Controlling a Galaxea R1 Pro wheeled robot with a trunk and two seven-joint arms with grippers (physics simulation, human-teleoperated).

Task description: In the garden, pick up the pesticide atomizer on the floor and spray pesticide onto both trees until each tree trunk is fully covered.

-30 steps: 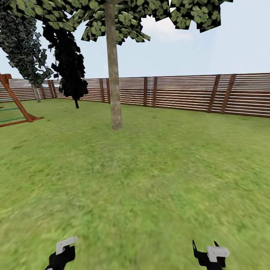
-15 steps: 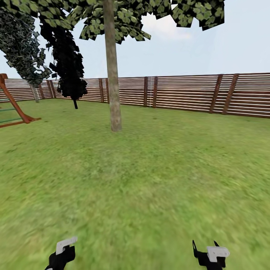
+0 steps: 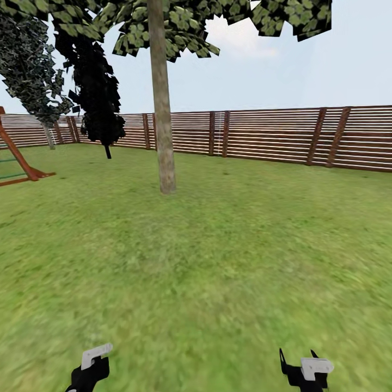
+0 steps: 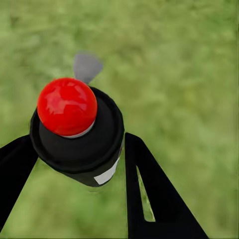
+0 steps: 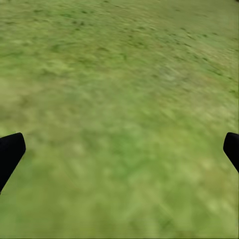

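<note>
We stand on the lawn of the garden with our left gripper clamped on the pesticide atomizer: seen from the left wrist, its black body with the red dot and a pale strip sits between the two dark fingers, touching both, above blurred grass. From the head camera the left gripper shows low at our left, the sprayer too small to make out there. Our right gripper hangs low at our right; from the right wrist its fingertips stand wide apart at the picture's edges, with nothing between them but the floor. Well ahead of both grippers, slightly toward the left one, rises a tree trunk, straight and grey-brown, leaves overhead. Beyond it runs the brown slatted fence; a dark conifer and a red-brown play frame lie farther to our left.
</note>
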